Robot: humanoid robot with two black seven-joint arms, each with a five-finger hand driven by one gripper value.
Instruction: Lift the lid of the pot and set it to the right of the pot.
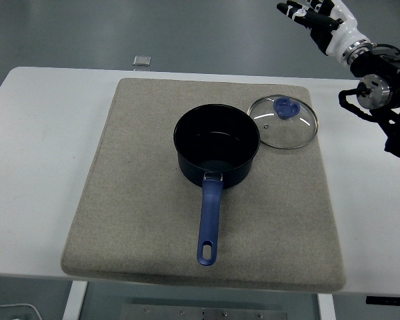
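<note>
You have one view only, from high on the robot's side, facing forward and down. It stands back enough to take in the table's full depth, near edge at the bottom, grey floor beyond.

- Right hand (313, 17): white shell with black segmented fingers (295, 9).
- Wrist: white cuff ringed by a silver metal band.
- Black forearm (387, 100) carrying a round silver joint cap and a looped black cable.
</note>
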